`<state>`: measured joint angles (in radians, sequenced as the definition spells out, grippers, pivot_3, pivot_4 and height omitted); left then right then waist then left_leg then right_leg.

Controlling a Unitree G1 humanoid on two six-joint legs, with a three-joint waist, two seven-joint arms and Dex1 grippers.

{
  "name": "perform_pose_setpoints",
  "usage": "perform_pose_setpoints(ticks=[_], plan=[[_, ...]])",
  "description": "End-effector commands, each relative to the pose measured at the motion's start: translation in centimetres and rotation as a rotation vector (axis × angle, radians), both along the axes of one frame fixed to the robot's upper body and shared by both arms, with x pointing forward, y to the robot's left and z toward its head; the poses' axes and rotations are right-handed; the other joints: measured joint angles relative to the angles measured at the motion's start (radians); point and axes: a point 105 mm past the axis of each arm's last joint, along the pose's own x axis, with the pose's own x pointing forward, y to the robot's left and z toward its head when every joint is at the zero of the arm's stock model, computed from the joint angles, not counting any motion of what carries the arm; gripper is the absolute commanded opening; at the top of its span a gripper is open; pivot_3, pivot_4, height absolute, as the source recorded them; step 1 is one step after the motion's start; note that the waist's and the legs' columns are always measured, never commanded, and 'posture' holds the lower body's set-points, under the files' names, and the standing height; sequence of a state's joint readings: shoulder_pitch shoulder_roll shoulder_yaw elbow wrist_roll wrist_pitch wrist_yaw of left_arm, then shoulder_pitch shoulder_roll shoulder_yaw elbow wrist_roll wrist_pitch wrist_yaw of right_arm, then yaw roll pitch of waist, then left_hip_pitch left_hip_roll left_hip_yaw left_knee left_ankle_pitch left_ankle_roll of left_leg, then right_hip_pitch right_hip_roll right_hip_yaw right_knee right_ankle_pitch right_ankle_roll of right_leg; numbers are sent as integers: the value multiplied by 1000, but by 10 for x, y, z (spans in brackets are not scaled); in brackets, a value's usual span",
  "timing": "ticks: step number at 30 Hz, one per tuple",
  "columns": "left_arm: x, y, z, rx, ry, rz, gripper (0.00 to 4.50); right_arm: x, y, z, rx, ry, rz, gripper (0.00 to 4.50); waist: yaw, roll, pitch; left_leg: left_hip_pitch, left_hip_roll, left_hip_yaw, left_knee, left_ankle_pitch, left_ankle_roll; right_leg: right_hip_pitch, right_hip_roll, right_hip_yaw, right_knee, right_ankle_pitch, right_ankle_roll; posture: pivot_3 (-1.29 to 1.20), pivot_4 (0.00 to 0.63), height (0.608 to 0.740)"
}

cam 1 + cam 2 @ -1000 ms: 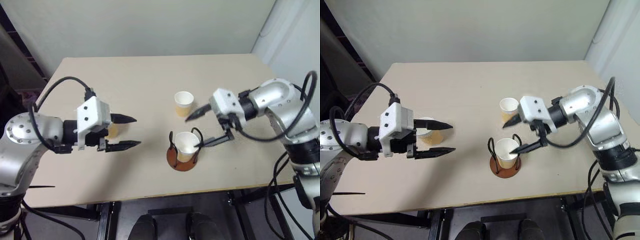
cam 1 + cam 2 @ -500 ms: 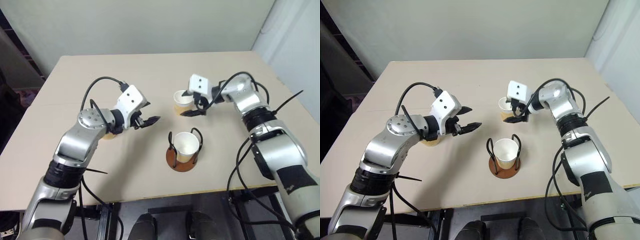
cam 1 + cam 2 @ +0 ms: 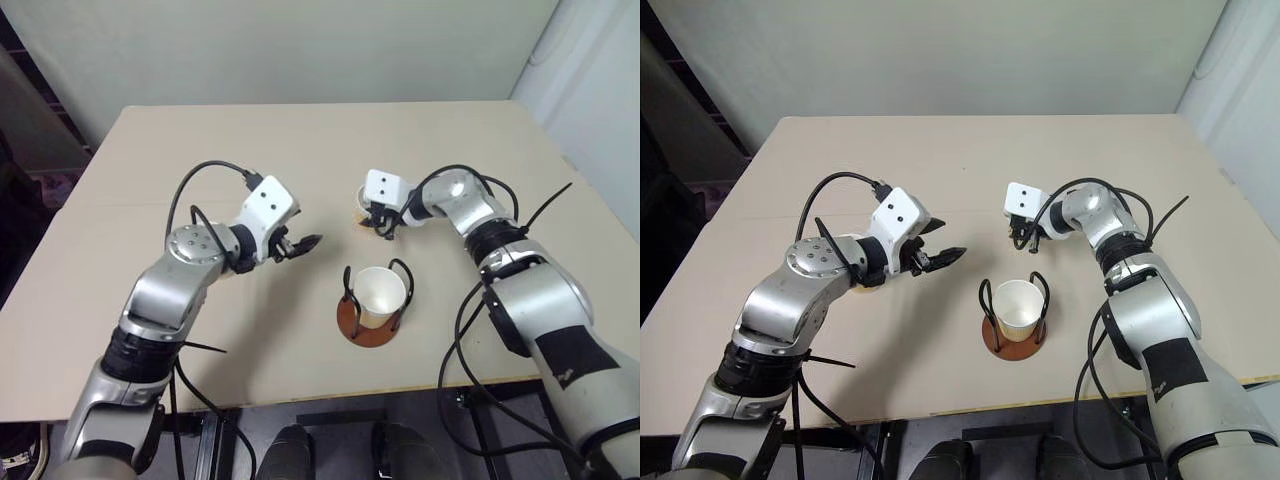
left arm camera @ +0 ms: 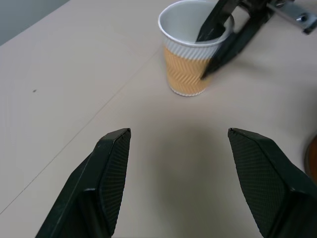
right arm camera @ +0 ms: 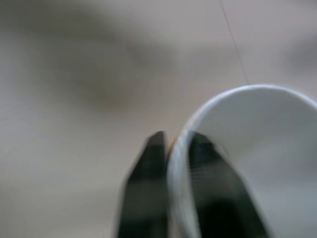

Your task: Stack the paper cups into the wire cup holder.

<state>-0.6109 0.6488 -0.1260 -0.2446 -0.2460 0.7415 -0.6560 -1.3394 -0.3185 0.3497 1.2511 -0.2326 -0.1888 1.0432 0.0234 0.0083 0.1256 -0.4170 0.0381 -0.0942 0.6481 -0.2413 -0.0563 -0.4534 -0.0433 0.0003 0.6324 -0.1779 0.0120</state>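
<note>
One paper cup (image 4: 187,69) stands upright on the table beyond the wire cup holder (image 3: 349,290). My right gripper (image 5: 176,136) is shut on this cup's wall, one finger inside the rim and one outside. A second paper cup (image 3: 381,291) sits in the holder, on its reddish-brown base (image 3: 358,328). My left gripper (image 4: 178,131) hangs open and empty well above the table, left of the holder, pointing toward the gripped cup. A tan part of a third paper cup (image 3: 864,288) peeks out from under my left arm.
The beige table (image 3: 300,150) stretches bare behind and to the left of the cups. Its front edge (image 3: 330,381) runs close below the holder. A pale wall (image 3: 300,50) stands behind the table.
My right gripper swung from beside the holder to the far cup, then shut on its rim. My left arm reached forward toward the middle, gripper still open.
</note>
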Motion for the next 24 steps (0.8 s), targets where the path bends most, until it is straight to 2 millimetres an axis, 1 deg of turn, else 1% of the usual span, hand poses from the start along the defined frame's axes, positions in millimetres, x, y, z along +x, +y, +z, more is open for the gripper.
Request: perform_pose_setpoints(ticks=[1, 3, 4, 5, 6, 7, 8, 10, 13, 14, 16, 18, 19, 20, 22, 24], plan=[[-14, -1, 24, -19, -85, -84, 3367, -1, 3, 37, 55, -57, 55, 44, 0, 0, 0, 0, 0, 0, 0, 0, 0, 0, 0, 0, 0, 0, 0, 0, 150, 740], [-27, 4, 34, -17, -111, -157, 3367, -7, 0, 58, 91, -71, 105, 44, -1, 0, 0, 0, 0, 0, 0, 0, 0, 0, 0, 0, 0, 0, 0, 0, 150, 740], [-31, 7, 37, -18, -119, -178, 3367, -9, -2, 65, 104, -77, 121, 44, -1, 0, 0, 0, 0, 0, 0, 0, 0, 0, 1, 0, 0, 0, 0, 0, 150, 740], [-39, 14, 46, -35, -127, -219, 3367, -17, -5, 87, 146, -93, 173, 44, 0, 0, 0, 0, 0, 0, 0, 0, 0, 0, 1, 0, 0, 0, 0, 0, 150, 740], [-45, 19, 52, -47, -133, -246, 3367, -24, -8, 102, 172, -104, 211, 44, 0, 0, 0, -1, 0, 0, 0, 0, 0, 0, 1, 0, 1, 0, 0, 0, 150, 740], [-60, 22, 58, -71, -110, -325, 3367, -40, -12, 121, 214, -88, 285, 44, 0, 1, 0, -2, 0, -1, 0, 0, -1, -1, 2, 0, 1, 0, 0, 0, 150, 740], [-72, 24, 62, -84, -92, -384, 3367, -53, -15, 133, 237, -73, 341, 44, 0, 0, 1, -3, 0, 0, 0, 0, -1, -1, 2, 0, 1, 0, 0, 0, 150, 740], [-96, 28, 64, -95, -39, -497, 3367, -87, -23, 146, 256, -29, 450, 44, 1, 0, 0, -3, 0, 0, -1, 1, -2, -2, 4, 0, 0, 0, 0, 0, 150, 740], [-116, 36, 59, -81, 55, -574, 3367, -134, -27, 150, 270, 64, 552, 44, 2, 0, 0, -1, -1, 0, 0, 1, -1, 5, 8, 0, -3, -4, -6, 0, 150, 740], [-122, 39, 56, -73, 91, -595, 3367, -145, -28, 148, 263, 95, 571, 44, 1, 0, 0, 1, 0, 0, 1, 1, -2, 7, 10, 1, -4, -6, -9, 0, 150, 740], [-129, 43, 51, -50, 139, -612, 3367, -161, -29, 139, 228, 144, 588, 44, -1, 0, 0, 2, 0, 0, 1, 0, -2, 8, 13, 4, -4, -7, -11, 0, 150, 740], [-129, 46, 47, -26, 163, -608, 3367, -170, -28, 126, 184, 175, 594, 44, -2, 0, 0, 4, 4, 0, 2, 1, -4, 8, 15, 5, -6, -8, -12, 0, 150, 740], [-129, 48, 45, -14, 169, -603, 3367, -172, -27, 121, 167, 186, 594, 44, -2, 0, 0, 5, 9, 0, 3, 2, -5, 9, 16, 5, -5, -10, -15, 0, 150, 740], [-128, 49, 44, -7, 171, -598, 3367, -173, -27, 118, 154, 191, 592, 44, -3, 0, 0, 7, 10, 0, 3, 2, -5, 9, 17, 6, -3, -12, -17, 0, 150, 740], [-126, 49, 43, 1, 170, -592, 3367, -172, -26, 110, 129, 194, 582, 44, -6, -1, 0, 12, 12, 0, 1, -2, 2, 9, 18, 7, 4, -12, -18, 0, 150, 740], [-124, 49, 41, 12, 168, -583, 3367, -169, -25, 98, 98, 197, 564, 44, -11, -1, 0, 17, 13, 0, -1, -2, 2, 10, 20, 7, 9, -13, -20, 0, 150, 740]])
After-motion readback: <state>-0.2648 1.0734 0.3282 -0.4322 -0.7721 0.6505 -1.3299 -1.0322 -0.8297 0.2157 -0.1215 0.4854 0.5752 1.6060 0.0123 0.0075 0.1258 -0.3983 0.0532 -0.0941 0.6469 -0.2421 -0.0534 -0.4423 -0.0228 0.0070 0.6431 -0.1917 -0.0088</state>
